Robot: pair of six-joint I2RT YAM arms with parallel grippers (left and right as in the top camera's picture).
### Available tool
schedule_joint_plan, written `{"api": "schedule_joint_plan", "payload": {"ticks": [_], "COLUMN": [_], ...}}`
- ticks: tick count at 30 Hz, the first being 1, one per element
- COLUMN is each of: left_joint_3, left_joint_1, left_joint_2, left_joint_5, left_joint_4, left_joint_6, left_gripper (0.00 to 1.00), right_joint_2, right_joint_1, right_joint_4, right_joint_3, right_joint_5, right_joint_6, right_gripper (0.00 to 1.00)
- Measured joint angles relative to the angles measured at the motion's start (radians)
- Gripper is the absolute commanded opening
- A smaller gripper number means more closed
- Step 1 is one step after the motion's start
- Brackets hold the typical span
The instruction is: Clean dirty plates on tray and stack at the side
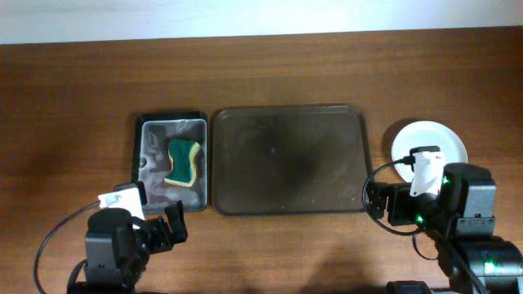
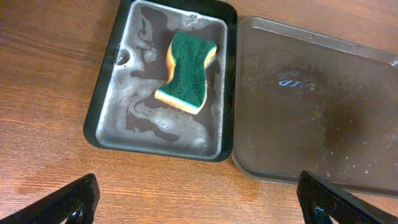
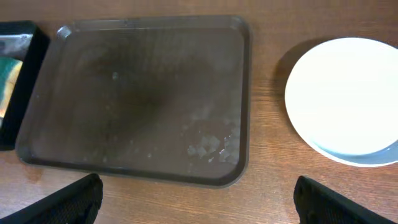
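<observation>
— Where are the plates?

— Toward the right edge of the desk, stacked just beside the tray but apart from it. We see the top one plain white, with no red on it. In the right wrist view a second rim peeks out below it. How many lie underneath, we cannot tell.

— And the tray?

— Mid-desk and bare. We find only smears and droplets on its bottom, and no plate on it.

— So how far along are we?

— We judge the work done, or all but done. Nothing dirty shows anywhere, and the stack sits at the side as asked. The one thing we cannot confirm is the count.

— The sponge?

— It lies in the black tray, in soapy water, toward the left edge of the desk. That tray's rim is hard against the brown one's; whether they touch, we cannot say.

— And the pincers?

— Both hang by the front edge. Our left pincer is released, jaws spread wide, with nothing between them. Our right pincer is the same: wide apart and empty, over the desk below the tray's right corner.
</observation>
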Motion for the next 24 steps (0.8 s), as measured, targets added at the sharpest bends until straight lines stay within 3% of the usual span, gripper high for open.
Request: {"api": "schedule_joint_plan", "payload": {"ticks": [9, 13, 20, 24], "left_joint_3": [-0.002, -0.003, -0.005, -0.005], "left_joint_1": [0.000, 0.000, 0.000, 0.000], "left_joint_2": [0.000, 0.000, 0.000, 0.000], "left_joint_5": [0.000, 0.000, 0.000, 0.000], "left_joint_4": [0.000, 0.000, -0.001, -0.001], "left_joint_6": [0.000, 0.000, 0.000, 0.000], "left_gripper": [0.99, 0.99, 1.00, 1.00], "right_joint_2": [0.092, 0.001, -0.512, -0.645], "right_joint_1": [0.000, 0.000, 0.008, 0.037], "right_joint_4": [0.000, 0.068, 0.661, 0.893], "right_joint_3": [-0.007, -0.044, -0.499, -0.650], "right_joint_5": [0.000, 0.023, -0.012, 0.004], "right_joint_6": [0.000, -0.001, -0.002, -0.002], "right_gripper": [0.99, 0.99, 0.99, 0.99]}}
